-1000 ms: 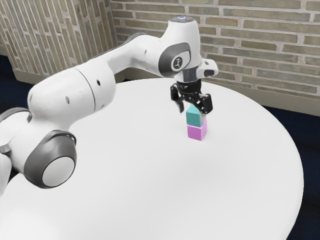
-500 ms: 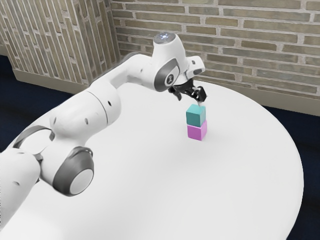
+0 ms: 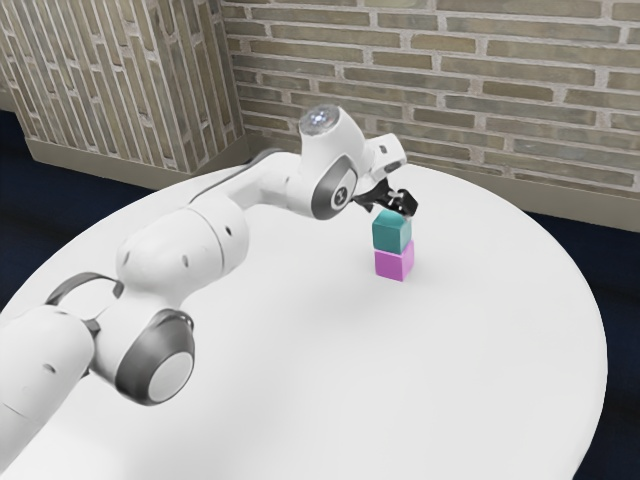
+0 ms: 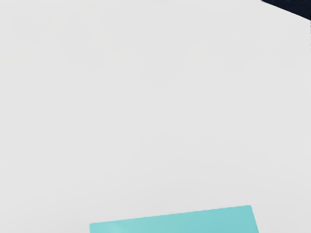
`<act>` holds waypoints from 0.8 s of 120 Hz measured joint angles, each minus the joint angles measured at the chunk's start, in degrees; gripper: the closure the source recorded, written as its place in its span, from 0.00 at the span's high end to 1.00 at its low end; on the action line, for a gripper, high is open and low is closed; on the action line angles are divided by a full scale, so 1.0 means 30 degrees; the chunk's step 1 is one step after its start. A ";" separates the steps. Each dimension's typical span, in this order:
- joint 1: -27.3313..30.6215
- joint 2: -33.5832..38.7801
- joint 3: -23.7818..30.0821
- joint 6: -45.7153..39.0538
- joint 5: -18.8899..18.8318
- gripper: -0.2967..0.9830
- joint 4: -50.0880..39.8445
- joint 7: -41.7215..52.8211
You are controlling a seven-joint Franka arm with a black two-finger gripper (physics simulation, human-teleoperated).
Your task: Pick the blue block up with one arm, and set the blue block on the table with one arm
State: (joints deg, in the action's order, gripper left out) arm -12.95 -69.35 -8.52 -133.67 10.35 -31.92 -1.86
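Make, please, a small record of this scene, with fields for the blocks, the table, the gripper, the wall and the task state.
upper block: blue block, teal in shade
lower block: pink block, directly beneath
table: white, with curved edge
gripper: black, close by the blue block's top
wall: brick
task state: blue block not on the table itself

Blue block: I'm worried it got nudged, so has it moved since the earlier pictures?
No: judged against the table edge, the blue block keeps its place, still stacked on the pink block.
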 joint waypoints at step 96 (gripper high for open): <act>-0.0124 -0.0230 0.0383 -0.0672 0.0272 0.61 -0.0680 0.0322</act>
State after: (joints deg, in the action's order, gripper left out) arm -13.32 -70.04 -7.37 -135.69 11.17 -33.96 -0.89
